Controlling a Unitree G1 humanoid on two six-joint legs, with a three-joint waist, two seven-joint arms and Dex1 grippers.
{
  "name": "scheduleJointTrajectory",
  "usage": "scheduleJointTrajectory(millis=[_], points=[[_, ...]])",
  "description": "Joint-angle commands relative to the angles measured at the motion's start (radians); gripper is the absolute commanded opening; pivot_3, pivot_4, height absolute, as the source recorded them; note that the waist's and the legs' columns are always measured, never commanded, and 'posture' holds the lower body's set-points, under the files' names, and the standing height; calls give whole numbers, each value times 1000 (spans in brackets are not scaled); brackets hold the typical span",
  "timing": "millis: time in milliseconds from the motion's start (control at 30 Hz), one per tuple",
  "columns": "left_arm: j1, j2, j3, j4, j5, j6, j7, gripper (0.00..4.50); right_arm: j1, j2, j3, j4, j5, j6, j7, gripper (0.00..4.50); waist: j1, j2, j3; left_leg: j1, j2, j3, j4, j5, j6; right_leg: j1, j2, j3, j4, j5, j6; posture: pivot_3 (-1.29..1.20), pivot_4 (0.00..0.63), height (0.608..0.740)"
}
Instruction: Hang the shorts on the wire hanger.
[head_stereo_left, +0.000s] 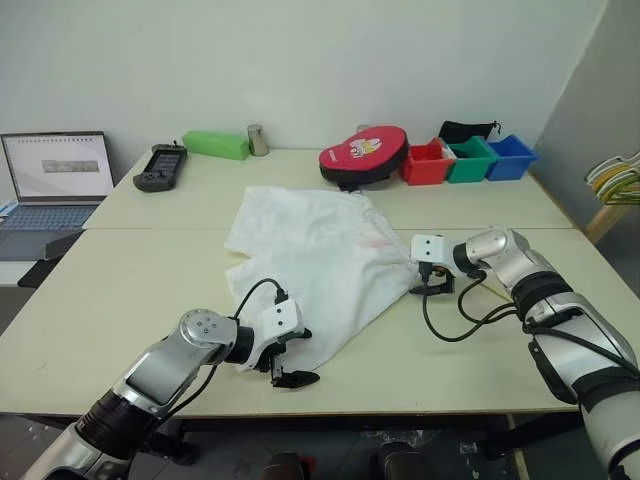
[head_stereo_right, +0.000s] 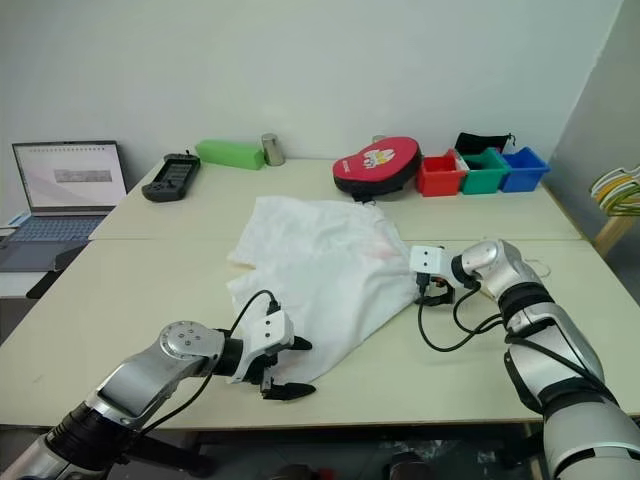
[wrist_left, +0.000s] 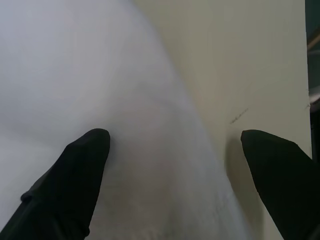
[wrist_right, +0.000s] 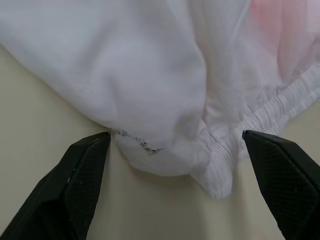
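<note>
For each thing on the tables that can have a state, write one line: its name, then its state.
Shorts: lying crumpled flat on the table, not hung.
Left gripper: open, at the shorts' near edge.
Right gripper: open, at the waistband.
Laptop: lid open, screen lit.
Paddle case: closed.
Red bin: upright; contents cannot be told.

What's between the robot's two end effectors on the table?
The shorts lie spread between the left end effector and right end effector, seen in the head views.
</note>
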Motion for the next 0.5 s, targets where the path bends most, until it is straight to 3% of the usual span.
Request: scheduleJointTrajectory(millis=[33,167,500], points=[[-5,4,-4,34,37,-10,-20,3587,-36,6,-22,45,-18,-20,-24,3785,-1,0,0,2,0,0,0,0,0,2,0,0,0,0,0,35,33,740],[3,3,-1,43,52,-28,-34,2759,-41,10,-33,63,-21,-25,-27,2812,-5,0,0,13,0,1,-1,0,0,12,0,1,0,-3,1,30,27,740],[-18,6,39,108,71,-79,-58,457,23,14,-80,1,22,5,48,164,-18,3,-2,13,1,-1,-2,0,0,12,1,0,0,-2,-1,34,25,740]])
